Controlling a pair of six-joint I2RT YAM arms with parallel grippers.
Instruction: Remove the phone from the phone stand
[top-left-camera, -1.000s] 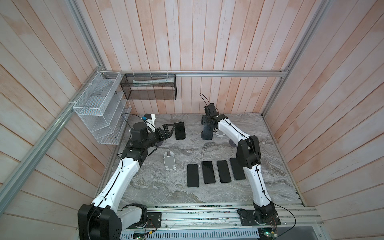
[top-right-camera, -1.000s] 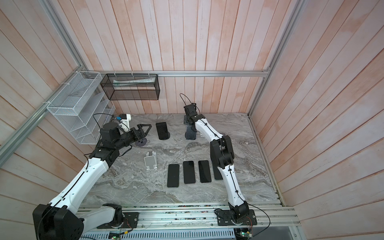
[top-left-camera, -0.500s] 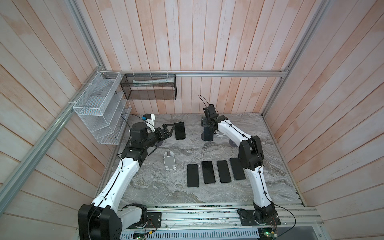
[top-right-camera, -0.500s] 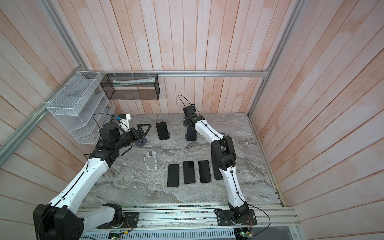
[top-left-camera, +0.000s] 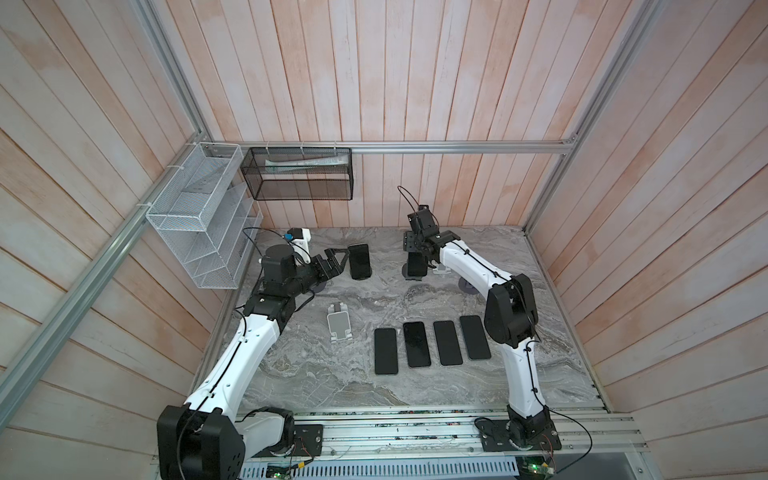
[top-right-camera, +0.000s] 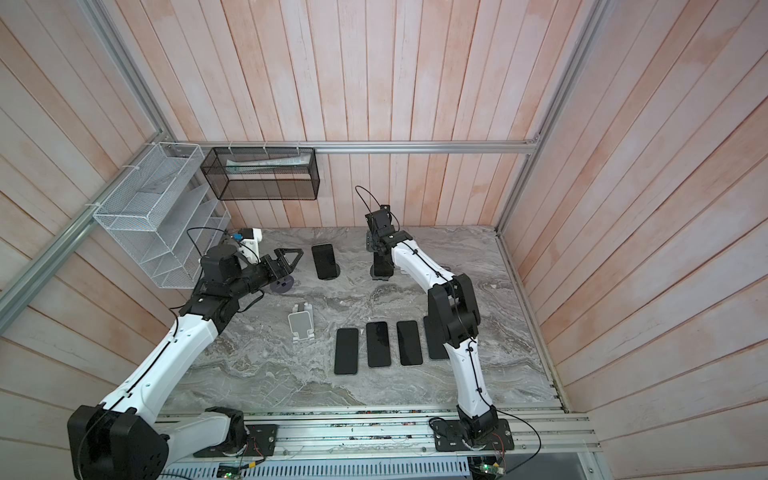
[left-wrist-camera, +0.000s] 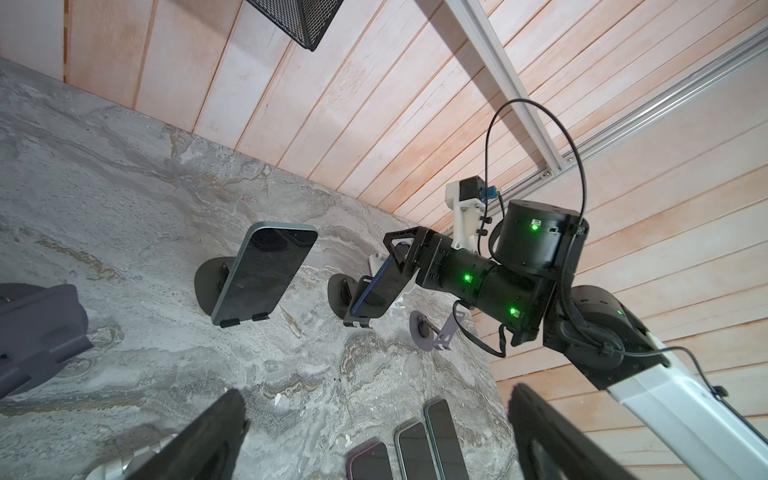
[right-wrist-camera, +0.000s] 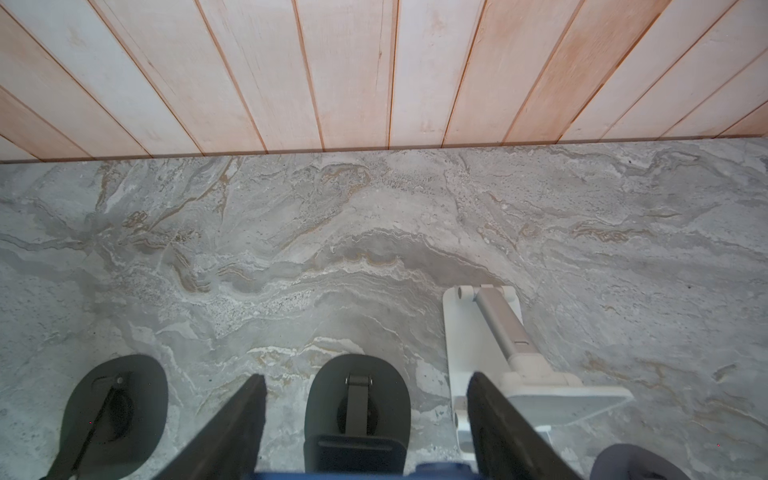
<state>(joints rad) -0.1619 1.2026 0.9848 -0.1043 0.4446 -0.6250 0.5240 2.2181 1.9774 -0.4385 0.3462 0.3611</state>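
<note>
1. Down at the front edge, a row of four phones (top-left-camera: 417, 344) lies flat on the marble table (top-left-camera: 332, 374), well apart from the action. An empty white stand (top-left-camera: 340, 328) sits to their left.
2. Mid-table, the left gripper (top-left-camera: 338, 262) gapes fully and holds nothing, just beside a propped-up teal phone (top-left-camera: 359, 261).
3. Further back, the right gripper (top-left-camera: 417, 261) clamps the blue phone (left-wrist-camera: 376, 286) by its side edges, with the phone's foot seated in the black stand (right-wrist-camera: 357, 399).
4. The right wrist view crops that phone to a blue strip, so finger contact is hard to judge.
5. Tight quarters here: a second white stand (right-wrist-camera: 486, 328) is just beside one finger, and the back wall (right-wrist-camera: 374, 75) is close behind.
</note>
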